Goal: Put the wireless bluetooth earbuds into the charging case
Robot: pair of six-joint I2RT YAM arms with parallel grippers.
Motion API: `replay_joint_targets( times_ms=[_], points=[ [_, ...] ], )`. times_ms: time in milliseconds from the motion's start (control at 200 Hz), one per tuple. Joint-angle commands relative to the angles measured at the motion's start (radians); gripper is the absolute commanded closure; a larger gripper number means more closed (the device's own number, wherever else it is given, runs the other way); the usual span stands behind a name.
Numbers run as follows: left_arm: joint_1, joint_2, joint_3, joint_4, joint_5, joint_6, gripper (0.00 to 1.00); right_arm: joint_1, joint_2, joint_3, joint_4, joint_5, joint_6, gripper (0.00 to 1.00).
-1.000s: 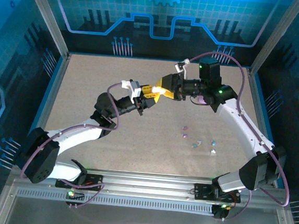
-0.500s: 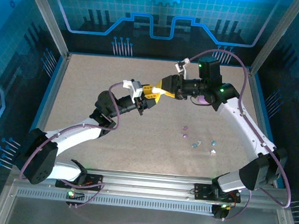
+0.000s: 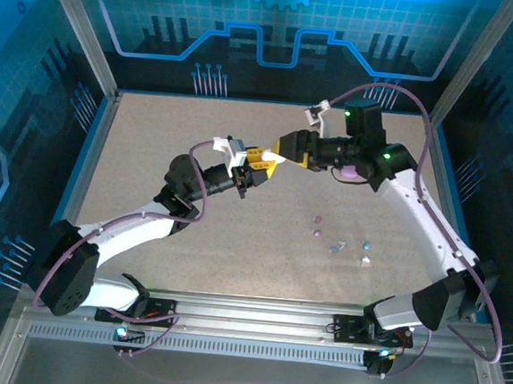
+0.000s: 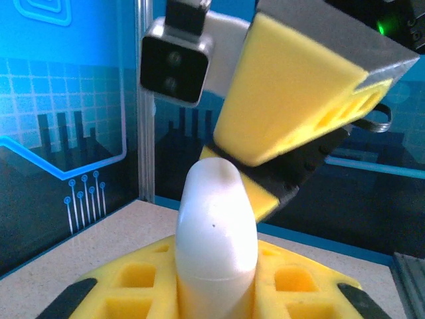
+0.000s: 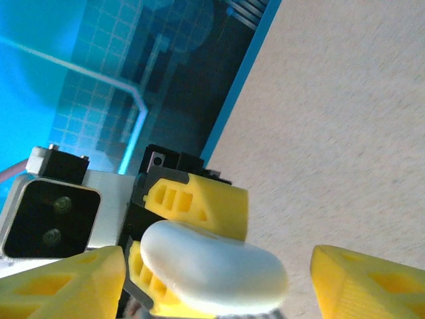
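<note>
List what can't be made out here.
Earbuds, top view: too small to count or tell shape.
White case, left wrist view: base buried in the left gripper and cut by the bottom edge.
White case, top view: mostly hidden where the right gripper meets the left.

Robotics lab work cell, speckled beige tabletop fenced by aluminium frame posts, walls printed with blue circuit and gear graphics, two white robot arms bolted to a slotted metal rail at the near edge
</note>
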Motion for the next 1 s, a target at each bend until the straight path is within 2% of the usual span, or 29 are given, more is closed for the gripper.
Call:
replay_joint_targets(
  times_ms=[0, 120, 205, 520, 996],
  points=[
    [0.003, -0.025, 0.009, 0.03, 0.065, -0.038, 0.8, -0.041, -0.127, -0.032, 0.006, 0.093, -0.255, 0.24],
    [0.004, -0.026, -0.004, 0.073, 0.1, -0.084, 0.8, -0.036, -0.229, -0.13, 0.017, 0.097, -0.598, 0.25],
    [0.003, -0.023, 0.005, 0.074, 0.138, -0.109, 0.8, -0.034, -0.253, -0.151, -0.009, 0.077, -0.702, 0.25],
    [0.004, 0.001, 0.04, 0.11, 0.208, -0.168, 0.79, -0.022, -0.184, -0.088, -0.108, 0.058, -0.698, 0.26],
    [0.004, 0.007, 0.065, 0.058, 0.271, -0.158, 0.8, -0.015, -0.118, -0.044, -0.056, 0.035, -0.586, 0.26]
  ],
)
